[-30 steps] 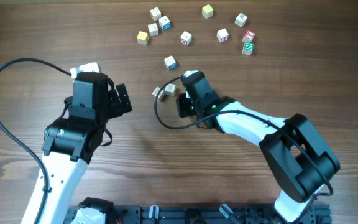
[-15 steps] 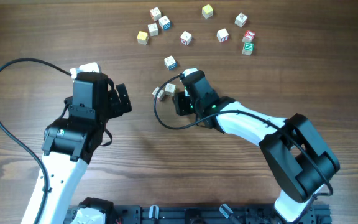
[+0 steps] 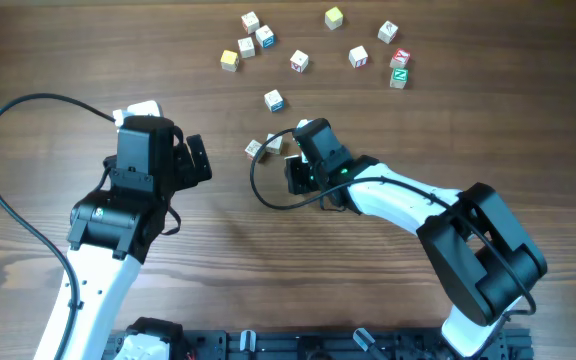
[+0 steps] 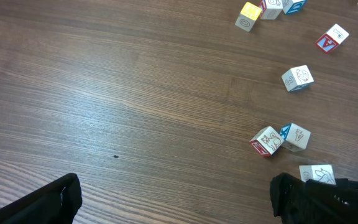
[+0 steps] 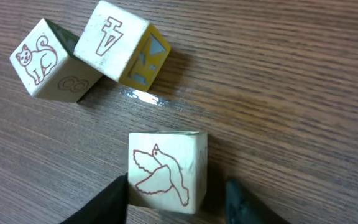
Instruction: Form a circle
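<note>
Small wooden alphabet cubes lie scattered; no circle shows. A white cube with a bird drawing (image 5: pixel 166 174) sits on the table between the fingers of my right gripper (image 5: pixel 176 202). The left finger (image 5: pixel 107 202) touches it, the right finger (image 5: pixel 244 202) stands off with a gap, so the jaws are open. Just beyond lie a cat cube (image 5: pixel 45 59) and a tilted letter cube (image 5: pixel 120 46), touching each other; they also show in the overhead view as a pair (image 3: pixel 263 146). My left gripper (image 4: pixel 173 202) is wide open over bare wood.
Several loose cubes sit at the table's far side, among them a yellow one (image 3: pixel 230 60), a red one (image 3: pixel 400 57) and a green one (image 3: pixel 398 77). A lone cube (image 3: pixel 273 100) lies nearer. A black cable (image 3: pixel 268 195) loops beside the right arm.
My right gripper has drawn back slightly toward the near side. The pair of cubes and the left arm have not moved.
</note>
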`<state>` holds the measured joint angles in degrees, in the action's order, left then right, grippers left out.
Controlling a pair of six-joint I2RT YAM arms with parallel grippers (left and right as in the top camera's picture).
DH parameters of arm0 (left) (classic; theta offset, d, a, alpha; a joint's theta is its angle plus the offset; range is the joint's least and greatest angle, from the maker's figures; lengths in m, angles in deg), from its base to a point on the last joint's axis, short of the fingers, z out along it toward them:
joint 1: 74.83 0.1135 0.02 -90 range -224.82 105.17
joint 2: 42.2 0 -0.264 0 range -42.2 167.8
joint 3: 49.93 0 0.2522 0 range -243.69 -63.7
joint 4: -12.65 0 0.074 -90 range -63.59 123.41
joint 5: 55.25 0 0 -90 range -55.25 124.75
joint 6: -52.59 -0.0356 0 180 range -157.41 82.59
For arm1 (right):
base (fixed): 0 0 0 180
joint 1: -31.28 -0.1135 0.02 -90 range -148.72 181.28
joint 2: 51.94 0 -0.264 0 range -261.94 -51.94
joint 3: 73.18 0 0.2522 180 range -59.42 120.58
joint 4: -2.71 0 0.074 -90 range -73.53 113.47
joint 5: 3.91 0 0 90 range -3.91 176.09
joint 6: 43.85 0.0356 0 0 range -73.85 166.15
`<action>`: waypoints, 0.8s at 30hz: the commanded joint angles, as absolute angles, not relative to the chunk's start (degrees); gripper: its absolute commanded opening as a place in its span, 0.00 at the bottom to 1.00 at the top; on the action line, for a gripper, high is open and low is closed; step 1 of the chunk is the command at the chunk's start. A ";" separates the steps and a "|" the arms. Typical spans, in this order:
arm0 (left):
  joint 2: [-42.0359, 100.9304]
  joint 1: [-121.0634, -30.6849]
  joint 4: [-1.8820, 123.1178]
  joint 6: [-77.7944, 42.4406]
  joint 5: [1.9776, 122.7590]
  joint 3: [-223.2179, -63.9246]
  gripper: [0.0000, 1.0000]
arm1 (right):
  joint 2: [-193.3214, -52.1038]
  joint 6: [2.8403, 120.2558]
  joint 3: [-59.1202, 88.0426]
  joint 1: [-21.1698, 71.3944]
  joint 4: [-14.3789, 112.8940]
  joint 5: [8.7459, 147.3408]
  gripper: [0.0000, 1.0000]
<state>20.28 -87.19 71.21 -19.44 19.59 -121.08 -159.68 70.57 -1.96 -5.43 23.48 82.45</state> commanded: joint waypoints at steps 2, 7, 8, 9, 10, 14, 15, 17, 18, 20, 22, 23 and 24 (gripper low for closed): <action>20.41 -86.90 71.05 -18.72 19.03 -121.06 1.00 | -159.60 70.73 -2.05 -5.63 23.15 81.64 0.41; 20.41 -86.90 71.05 -18.72 19.05 -121.06 1.00 | -159.60 70.53 -2.05 -5.63 22.67 81.64 0.35; 20.41 -86.92 71.05 -18.72 19.03 -121.06 1.00 | -159.60 70.53 -2.05 -5.63 22.49 81.49 0.34; 20.41 -86.90 71.05 -18.72 19.03 -121.06 1.00 | -159.60 70.55 -2.05 -5.63 22.25 81.49 0.33; 20.41 -86.90 71.05 -18.72 19.03 -121.06 1.00 | -159.60 70.55 -2.05 -5.63 21.95 81.49 0.33; 20.41 -86.92 71.05 -18.72 19.03 -121.06 1.00 | -159.60 70.55 -2.05 -5.63 20.75 81.49 0.32; 20.41 -86.92 71.05 -18.72 19.03 -121.06 1.00 | -159.60 70.53 -2.05 -5.63 20.53 81.49 0.32; 20.41 -86.92 71.05 -18.72 19.03 -121.06 1.00 | -159.60 70.53 -2.05 -5.63 20.13 81.49 0.32; 20.41 -86.92 71.05 -18.72 19.03 -121.06 1.00 | -159.60 70.47 -2.05 -5.63 19.96 81.49 0.32; 20.41 -86.92 71.05 -18.72 19.03 -121.06 1.00 | -159.60 70.12 -2.05 -5.63 19.87 81.53 0.32; 20.41 -86.92 71.05 -18.72 19.03 -121.06 1.00 | -159.62 70.05 -2.05 -5.63 19.74 81.53 0.32; 20.41 -86.92 71.05 -18.72 19.03 -121.06 1.00 | -159.62 69.57 -2.05 -5.63 19.52 81.53 0.32; 20.41 -86.92 71.05 -18.72 19.03 -121.06 1.00 | -159.62 68.89 -2.05 -5.63 19.28 81.53 0.32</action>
